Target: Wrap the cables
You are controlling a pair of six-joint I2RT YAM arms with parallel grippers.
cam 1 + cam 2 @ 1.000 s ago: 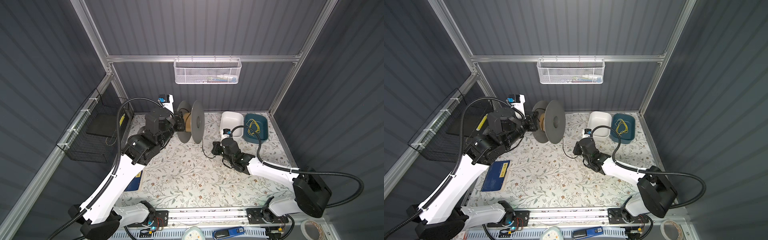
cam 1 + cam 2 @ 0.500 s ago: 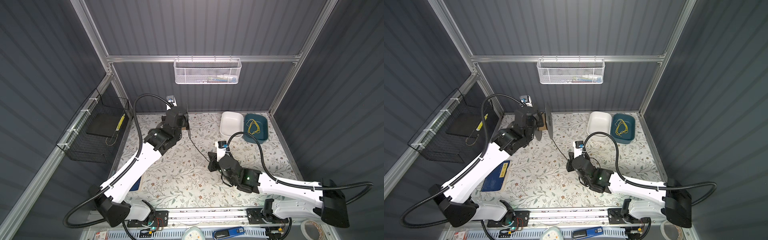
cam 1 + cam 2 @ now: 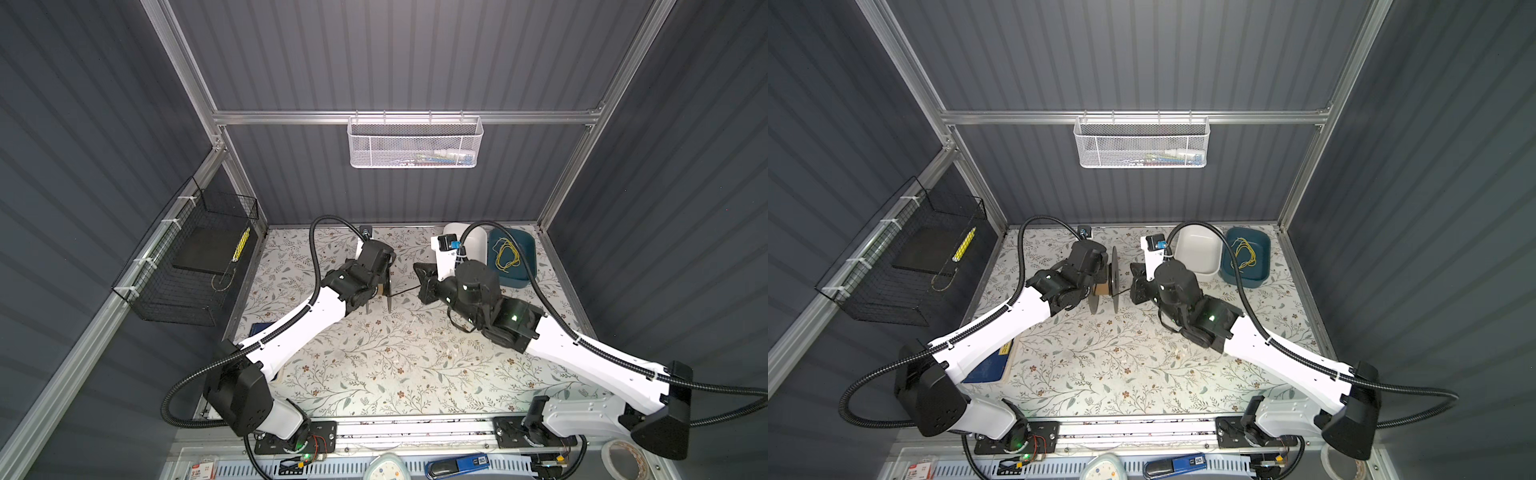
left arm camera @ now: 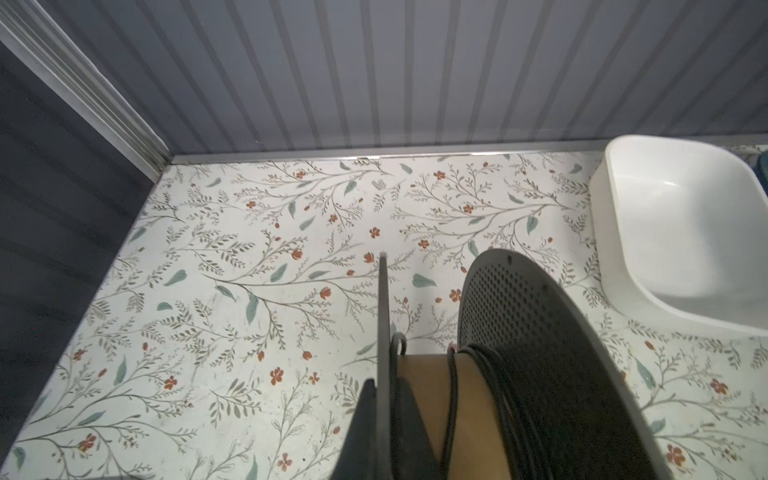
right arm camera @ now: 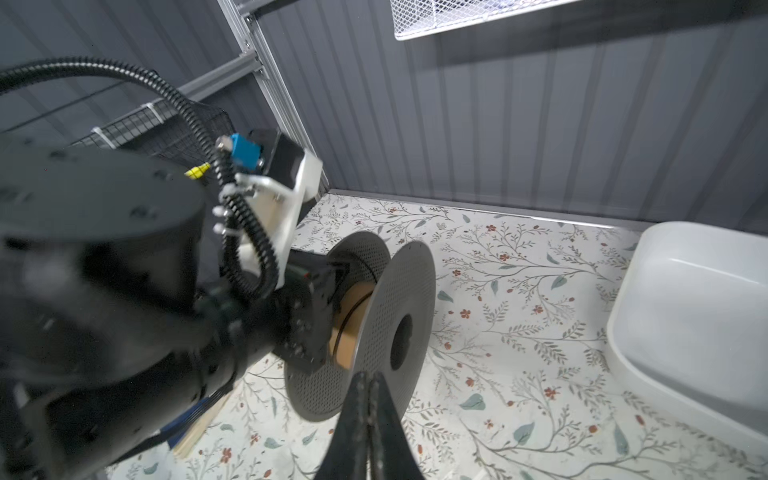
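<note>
- Left hand (image 4: 384, 388): pressed together on the rim of one flange of the grey spool (image 4: 519, 316). One of its fingers (image 4: 409, 419) lies on each face of that thin flange.
- Spool attitude: both flanges stand upright and appear edge-on in both top views, with the axis roughly level. Cannot tell whether the lower rims touch the tabletop (image 3: 1121, 365).
- Cable (image 4: 496, 399): thin and black. Several turns sit on the brown cardboard core (image 4: 432, 399), bunched against the perforated flange. A single turn lies apart, nearer the flange that the left hand grips.
- One run of the cable (image 3: 405, 289) leaves the spool and goes in a straight line to the fingertips of the right hand (image 5: 369, 376).
- Right hand: fingers (image 5: 353, 419) nearly together, with only a narrow slit between them, pinching the cable. The right wrist view does not resolve the cord between the pads. In both top views the straight run ends at the fingertips.
- Right hand position: just beside the outer perforated flange, facing its face below the hub hole, apart from it.
- White bin (image 3: 1198, 249): at the back right of the tabletop, with nothing visible inside.
- Blue bin (image 3: 1258, 270): just beside the white bin, farther right, holding a loose yellow wire (image 3: 1244, 251).
- Blue pad (image 3: 988, 365): flat on the tabletop at the left edge, partly under the left arm.
</note>
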